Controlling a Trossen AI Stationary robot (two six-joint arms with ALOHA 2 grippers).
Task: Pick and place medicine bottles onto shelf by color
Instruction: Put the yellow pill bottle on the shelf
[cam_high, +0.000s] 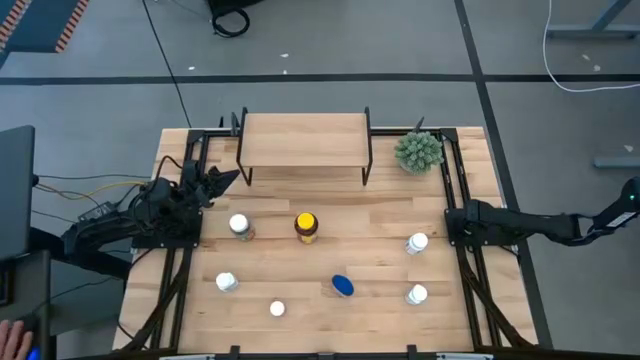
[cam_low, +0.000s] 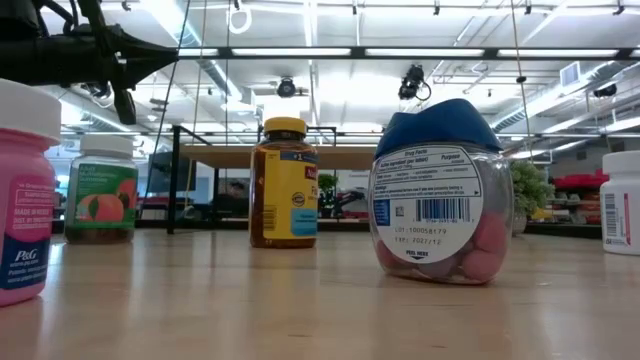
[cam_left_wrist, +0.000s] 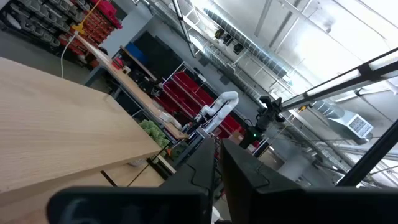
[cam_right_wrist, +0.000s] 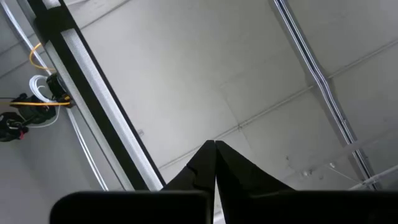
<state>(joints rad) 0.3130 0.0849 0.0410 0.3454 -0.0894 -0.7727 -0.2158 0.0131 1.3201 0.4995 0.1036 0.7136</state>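
Observation:
The shelf (cam_high: 305, 140) stands at the table's far middle with nothing on it; its board also shows in the left wrist view (cam_left_wrist: 62, 124). Seven medicine bottles stand on the table in front of it: the amber yellow-capped one (cam_high: 306, 226) (cam_low: 285, 185), the blue-lidded one (cam_high: 343, 286) (cam_low: 440, 190), and white-capped ones (cam_high: 240, 225) (cam_high: 227, 282) (cam_high: 277, 309) (cam_high: 416, 243) (cam_high: 417, 294). In the low view the pink-labelled one (cam_low: 25, 190) is nearest, at the left. My left gripper (cam_high: 228, 180) (cam_left_wrist: 217, 146) is shut and empty by the shelf's left leg. My right gripper (cam_high: 452, 222) (cam_right_wrist: 214, 146) is shut and empty raised high beyond the table's right edge.
A green spiky potted plant (cam_high: 418, 151) stands right of the shelf. Black frame rails (cam_high: 180, 270) run along both table sides. A person's hand (cam_high: 12, 335) shows at the far bottom left, off the table.

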